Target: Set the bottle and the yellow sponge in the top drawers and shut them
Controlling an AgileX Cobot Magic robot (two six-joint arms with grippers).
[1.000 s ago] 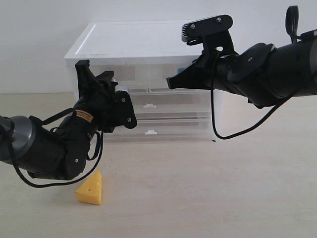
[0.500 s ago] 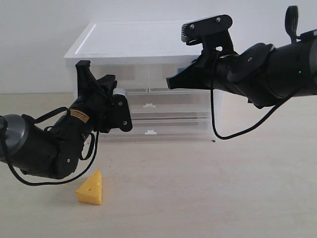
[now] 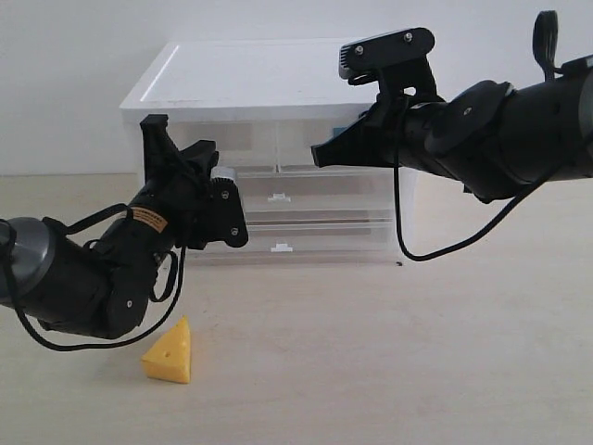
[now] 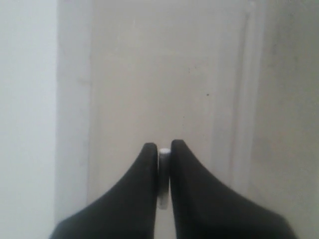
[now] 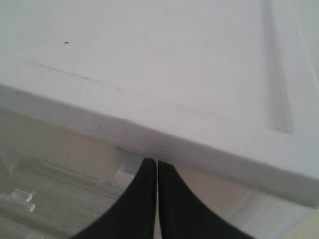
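Note:
The yellow sponge (image 3: 170, 352), a cheese-like wedge, lies on the table in front of the cabinet, below my left arm. My left gripper (image 3: 222, 174) (image 4: 163, 149) is shut on the small white tab handle (image 4: 163, 172) of the left top drawer (image 3: 248, 139). At the front of the right top drawer (image 3: 304, 137), just under the lid's edge, my right gripper (image 3: 317, 154) (image 5: 157, 163) is shut with nothing between its fingers. Both top drawers look closed. The bottle is not clearly in view; only a small teal patch shows behind the right gripper.
The white-topped translucent drawer cabinet (image 3: 259, 74) stands at the back of the light table (image 3: 389, 352). Two full-width drawers with white tab handles (image 3: 279, 197) sit below the top pair. The right arm's cable (image 3: 435, 243) hangs in front of the cabinet's right corner.
My left gripper has closed on the left top drawer's tab handle, and the left arm has shifted slightly left. The right arm and the sponge have not moved.

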